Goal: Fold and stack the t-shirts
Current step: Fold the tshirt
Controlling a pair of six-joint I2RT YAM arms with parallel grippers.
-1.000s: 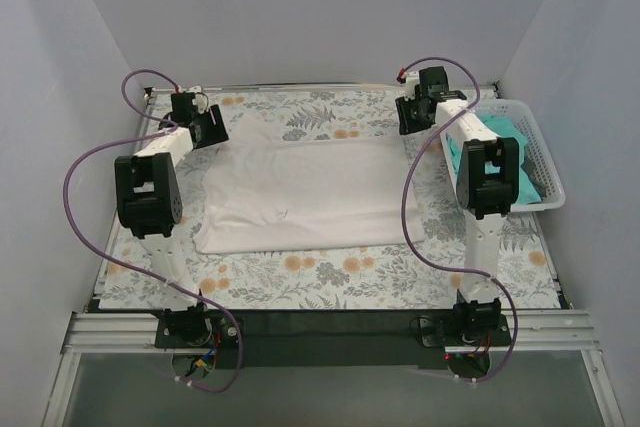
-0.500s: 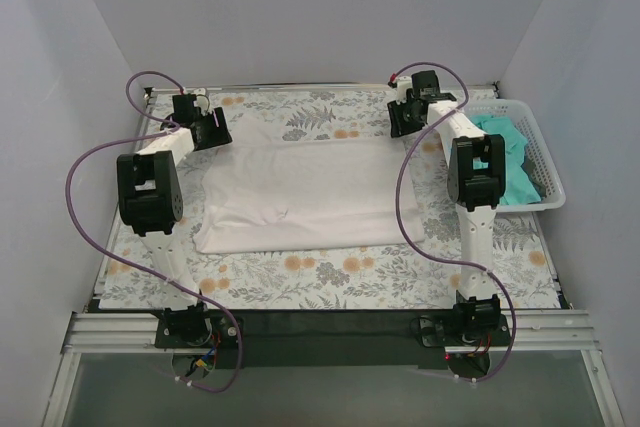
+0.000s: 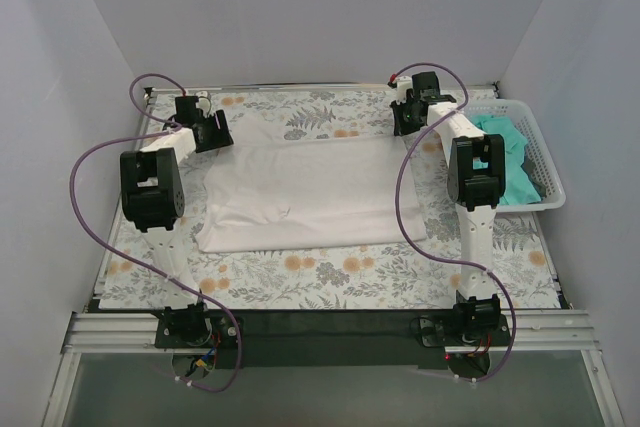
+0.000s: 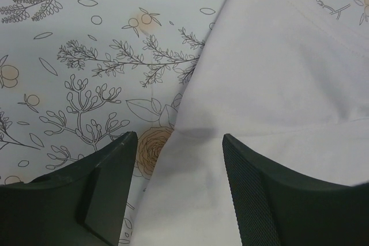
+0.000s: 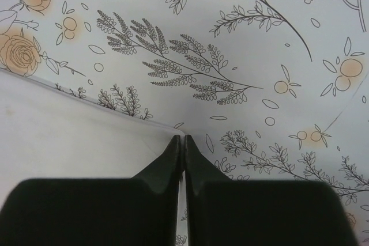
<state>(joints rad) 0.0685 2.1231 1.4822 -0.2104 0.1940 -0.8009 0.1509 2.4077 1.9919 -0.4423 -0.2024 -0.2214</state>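
Observation:
The white t-shirt lies spread flat in the middle of the flowered table. The teal-green t-shirt lies bunched in the basket at the right. My left gripper is open over the white shirt's far left part. In the left wrist view the left gripper straddles the white shirt's edge. My right gripper is at the shirt's far right corner. In the right wrist view the right gripper is shut, its tips right at the corner of the white shirt, which lies flat; no cloth shows between the tips.
A white plastic lattice basket stands at the right edge of the table and holds the teal shirt. Walls close the table in on the left, back and right. Purple cables loop off both arms.
My right arm has shifted slightly left, its gripper still at the shirt's far right corner. My left gripper has barely shifted. The white shirt has not moved.

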